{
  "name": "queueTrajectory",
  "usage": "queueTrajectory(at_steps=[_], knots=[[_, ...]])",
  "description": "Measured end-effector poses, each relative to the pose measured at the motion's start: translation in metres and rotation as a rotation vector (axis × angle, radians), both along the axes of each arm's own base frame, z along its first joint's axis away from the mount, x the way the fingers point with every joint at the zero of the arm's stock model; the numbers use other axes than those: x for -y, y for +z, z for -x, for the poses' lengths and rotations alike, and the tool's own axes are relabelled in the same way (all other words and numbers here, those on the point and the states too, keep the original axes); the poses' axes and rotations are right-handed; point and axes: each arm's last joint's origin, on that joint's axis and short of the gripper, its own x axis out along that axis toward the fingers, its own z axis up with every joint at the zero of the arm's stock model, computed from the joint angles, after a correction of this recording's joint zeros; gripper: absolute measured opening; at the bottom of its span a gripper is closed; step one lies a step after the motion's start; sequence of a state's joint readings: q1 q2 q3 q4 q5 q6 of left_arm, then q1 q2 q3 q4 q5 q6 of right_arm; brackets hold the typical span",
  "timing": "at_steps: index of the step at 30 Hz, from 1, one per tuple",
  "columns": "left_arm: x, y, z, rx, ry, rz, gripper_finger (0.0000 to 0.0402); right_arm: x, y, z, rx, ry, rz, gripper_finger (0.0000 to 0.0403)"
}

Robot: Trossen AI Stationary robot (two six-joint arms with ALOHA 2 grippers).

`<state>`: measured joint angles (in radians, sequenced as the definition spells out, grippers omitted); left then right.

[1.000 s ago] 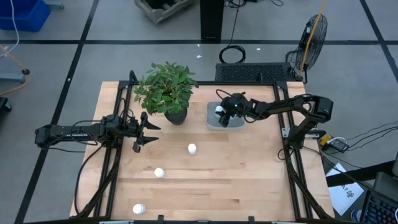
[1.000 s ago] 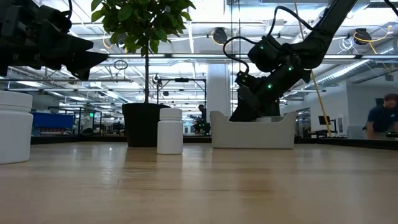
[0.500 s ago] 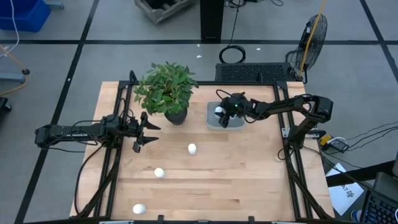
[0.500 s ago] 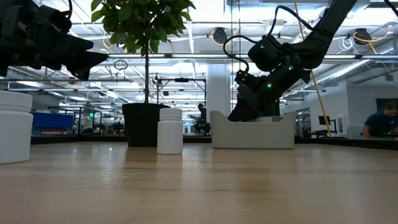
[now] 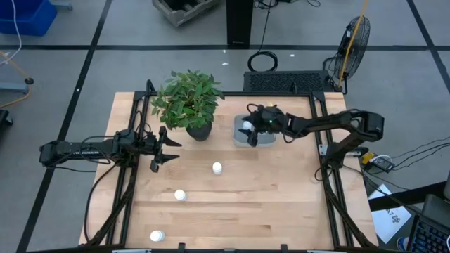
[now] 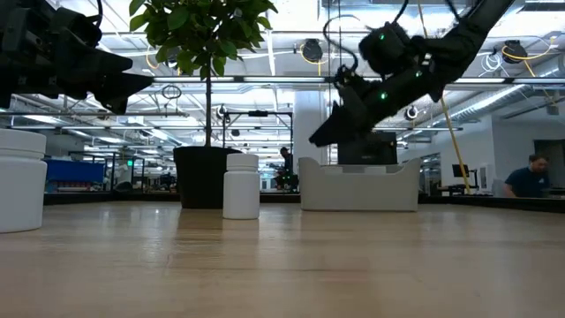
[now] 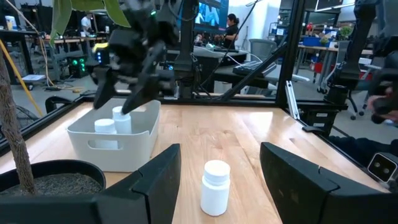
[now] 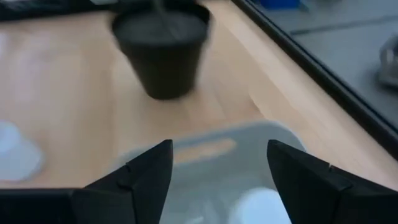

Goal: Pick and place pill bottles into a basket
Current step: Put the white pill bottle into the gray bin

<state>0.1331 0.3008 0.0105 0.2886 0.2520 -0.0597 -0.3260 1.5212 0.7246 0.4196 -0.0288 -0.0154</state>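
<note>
- The right gripper is seen lifted above the near rim of the shallow pale grey-blue translucent plastic basket, its fingers spread wide with nothing between them in the right wrist view; a release over the basket looks just completed, judging by the empty jaws directly above it.
- Two small white capped pill bottles are shown standing upright side by side inside the basket, near the middle; the high walls keep them from rolling out.
- The basket is set on the wooden bench just beside the dark round plant pot with its leafy green plant, well within the right arm's reach, which is why deliveries are handled by that arm.
- Three more white pill bottles are left out on the bench: one near the middle, one further towards the front, one at the front edge, lying well apart.
- The left gripper is held level above the bench, part open and empty, pointed at the middle bottle, which stands upright just ahead of its fingers in the left wrist view.
- By this reckoning, two of five are home, and the middle bottle looks the likeliest next pick.
</note>
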Motion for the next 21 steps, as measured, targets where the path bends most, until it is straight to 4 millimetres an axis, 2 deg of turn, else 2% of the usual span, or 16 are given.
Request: queueTrajectory(at_steps=[5, 9, 13, 17, 21], knots=[[0.000, 0.000, 0.000, -0.001, 0.000, 0.000, 0.0223, -0.037, 0.010, -0.012, 0.079, 0.145, 0.015, 0.0256], [0.000, 0.000, 0.000, -0.001, 0.000, 0.000, 0.0223, -0.085, 0.013, -0.018, 0.113, 0.386, 0.081, 0.0256], [0.000, 0.000, 0.000, 0.000, 0.000, 0.000, 0.0223, -0.126, 0.018, -0.018, 0.169, 0.511, 0.124, 0.0256], [0.000, 0.000, 0.000, -0.001, 0.000, 0.000, 0.0223, -0.146, 0.020, -0.018, 0.210, 0.517, 0.120, 0.0264], [0.000, 0.000, 0.000, 0.000, 0.000, 0.000, 0.0223, -0.150, 0.015, -0.020, 0.194, 0.461, 0.111, 0.0285]])
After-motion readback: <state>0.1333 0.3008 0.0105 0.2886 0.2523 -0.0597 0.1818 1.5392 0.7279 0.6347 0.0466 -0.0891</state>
